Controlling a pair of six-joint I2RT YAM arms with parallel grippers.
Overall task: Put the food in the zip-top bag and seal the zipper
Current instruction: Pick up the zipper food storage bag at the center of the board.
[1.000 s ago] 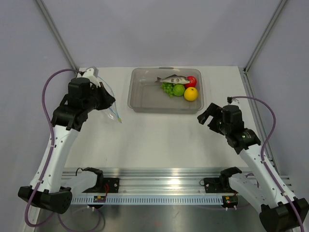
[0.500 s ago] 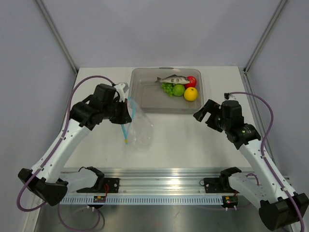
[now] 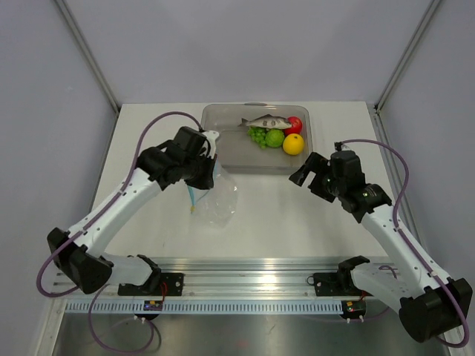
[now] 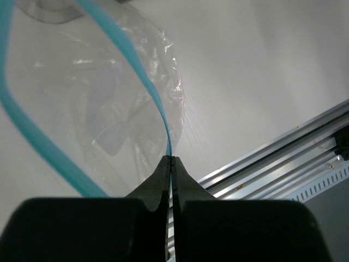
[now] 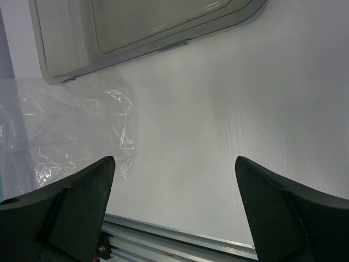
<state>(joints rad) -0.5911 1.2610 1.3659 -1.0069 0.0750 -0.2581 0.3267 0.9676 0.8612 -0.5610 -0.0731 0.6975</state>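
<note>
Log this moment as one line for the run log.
left gripper: shut on zipper of zip-top bag | right gripper: open, empty | food: in tray | bag mouth: open

The tray (image 3: 223, 152) is sitting at the far middle of the bench (image 3: 297, 222), the food (image 3: 274, 132) lying in its right end. The bag (image 3: 215, 200) is hanging from the left gripper, just before the tray's left end, left of the right tool (image 3: 300, 176).
</note>
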